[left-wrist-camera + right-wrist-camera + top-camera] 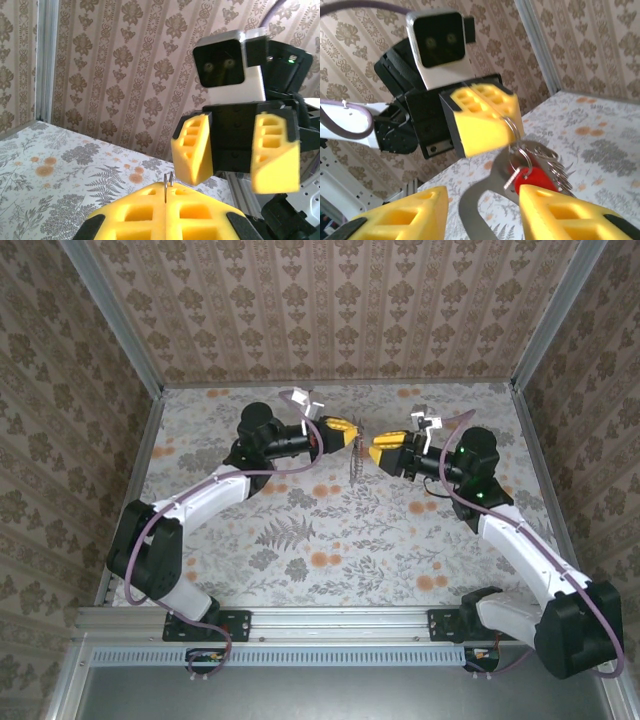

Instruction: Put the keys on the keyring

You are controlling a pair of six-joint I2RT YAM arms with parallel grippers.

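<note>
Above the table (300, 540), left hand (506, 114) pinches keys' (529, 178) wire ring (513, 131); right hand (235, 175) gapes.

Count of items, all views.

- Robot arms: 2, left arm (195, 502) and right arm (520, 540).
- Grippers: 2, left gripper (340, 430) and right gripper (385, 453).
- Yellow fingers (192, 150): 4, two per gripper.
- Wrist cameras (437, 42): 2, one on each wrist.
- Purple cables (370, 4): 2, one along each arm.
- keyring (470, 210): 1, a grey oval loop.
- keys (526, 177): 1 made out, with a red end.
- Wire rings (547, 160): several, bunched, so the number is unreadable.
- Table (300, 570): 1, floral top.
- Wallpapered walls (330, 310): 3, at left, far and right.
</note>
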